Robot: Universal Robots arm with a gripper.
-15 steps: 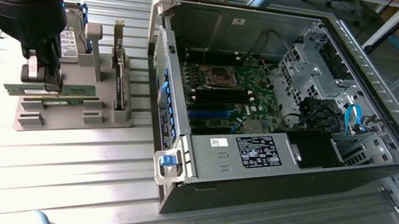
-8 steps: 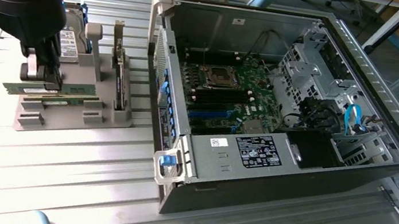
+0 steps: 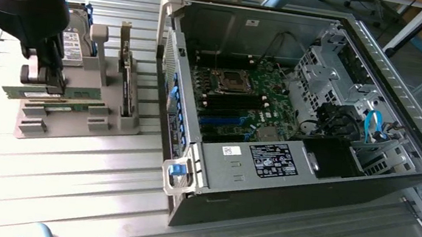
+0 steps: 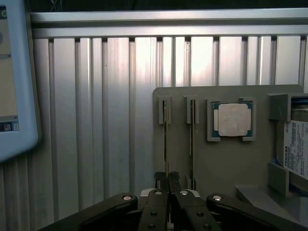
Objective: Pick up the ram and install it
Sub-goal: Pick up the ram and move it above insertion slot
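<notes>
Counter [image 3: 63, 185]: ribbed aluminium slats, which carried everything.
Holder [image 3: 112, 123]: grey and slotted; lay on the counter at the exterior view's left, just beside the case.
Processor [image 4: 234, 119]: square and silver; sat in a recess of the holder.
Drive [image 4: 294, 144]: silver with a white label; sat at the holder's edge, near the processor.
Case [image 3: 291, 193]: black; lay on its side, open upward.
Board [image 3: 266, 104]: green; lay inside the case.
Cable [image 3: 372, 124]: blue; looped in the case toward the exterior view's right.
Screen [image 4: 14, 72]: pale-framed; sat at the counter's edge.
</notes>
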